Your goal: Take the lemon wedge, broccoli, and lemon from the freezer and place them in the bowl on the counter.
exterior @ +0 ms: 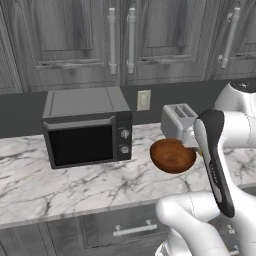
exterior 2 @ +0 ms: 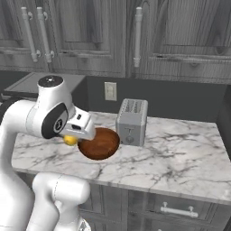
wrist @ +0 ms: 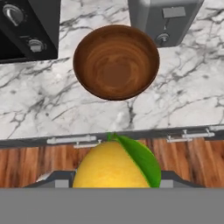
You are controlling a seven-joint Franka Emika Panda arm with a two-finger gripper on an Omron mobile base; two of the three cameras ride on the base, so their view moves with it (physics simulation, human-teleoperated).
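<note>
White marble with grey veins forms the counter (wrist: 39, 109), its edge running over dark drawer fronts with pale handles. Nearest in the hand view, the gripper (wrist: 111, 181) is clamped on the lemon (wrist: 109, 168): a bright yellow, smooth, roundish fruit with a glossy green leaf curving down its side. In the right base view it shows as a yellow spot under the hand, just beside the bowl (wrist: 116, 61). Beyond it stands that round reddish-brown bowl, wood-grained and empty, between the microwave (exterior: 87, 127) and toaster (exterior 2: 131, 121).
</note>
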